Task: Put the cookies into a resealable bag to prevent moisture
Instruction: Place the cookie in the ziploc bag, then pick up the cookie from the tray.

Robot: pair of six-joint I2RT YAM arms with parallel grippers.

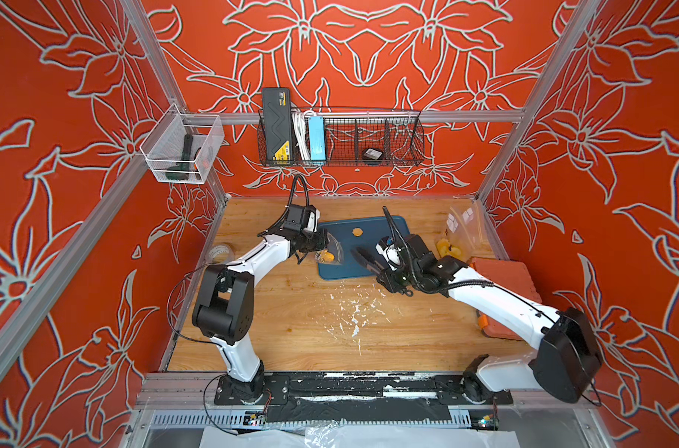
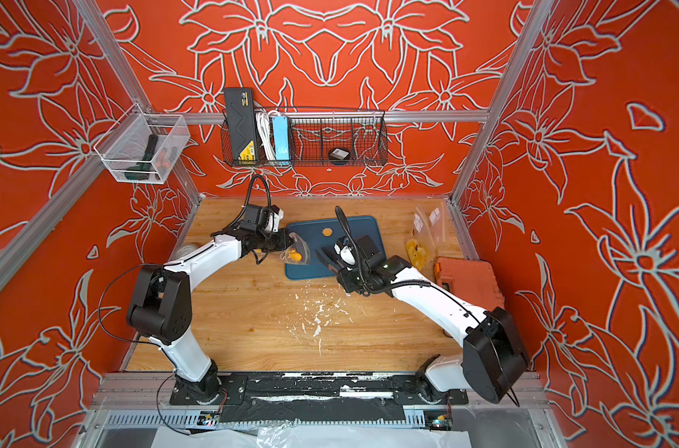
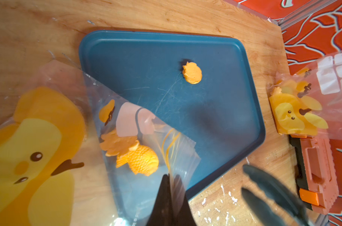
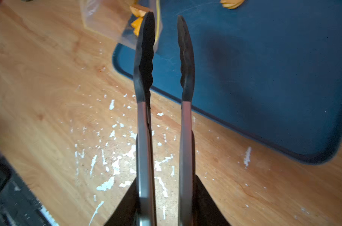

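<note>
Your left gripper [image 3: 171,179] pinches the bag [image 3: 127,187], cookies [image 3: 144,159] inside; your right gripper [image 4: 165,185] grasps empty tongs [image 4: 144,58]. One cookie [image 3: 192,73] lies on the tray [image 3: 215,121]; sealing is pending.

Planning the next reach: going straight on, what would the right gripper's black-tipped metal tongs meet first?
Probably the clear plastic resealable bag pinched by the left gripper partly over the blue tray; depth unclear.
</note>
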